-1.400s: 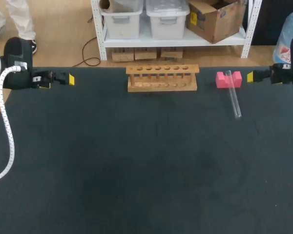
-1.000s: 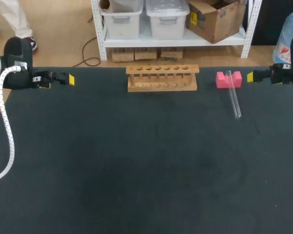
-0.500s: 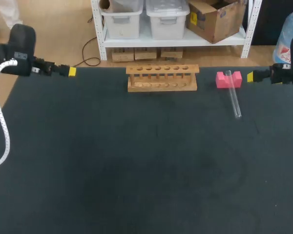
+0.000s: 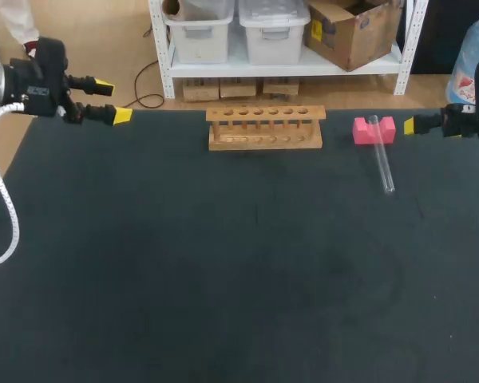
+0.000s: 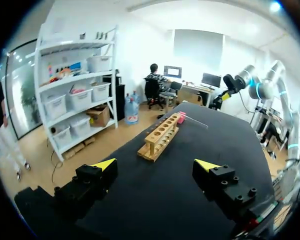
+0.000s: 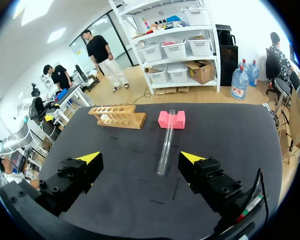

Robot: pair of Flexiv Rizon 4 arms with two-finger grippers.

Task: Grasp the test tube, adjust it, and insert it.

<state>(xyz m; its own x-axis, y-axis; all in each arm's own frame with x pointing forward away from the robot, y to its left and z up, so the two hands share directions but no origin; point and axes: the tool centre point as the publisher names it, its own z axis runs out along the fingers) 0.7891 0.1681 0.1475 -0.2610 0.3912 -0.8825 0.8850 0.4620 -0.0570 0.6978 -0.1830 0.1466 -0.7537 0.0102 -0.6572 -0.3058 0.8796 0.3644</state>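
My left gripper [image 4: 112,100] has turned and stayed wide open, well apart from the test tube [image 4: 381,159], which lies ungrasped just ahead of my equally wide right gripper [image 6: 140,158].

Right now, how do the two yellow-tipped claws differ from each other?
The left gripper sits by the table's far left corner, well away from the test tube; the right gripper sits close beside the pink block that the tube rests on. From above, the left gripper shows both yellow tips, the right gripper only one. Both are open and hold nothing.
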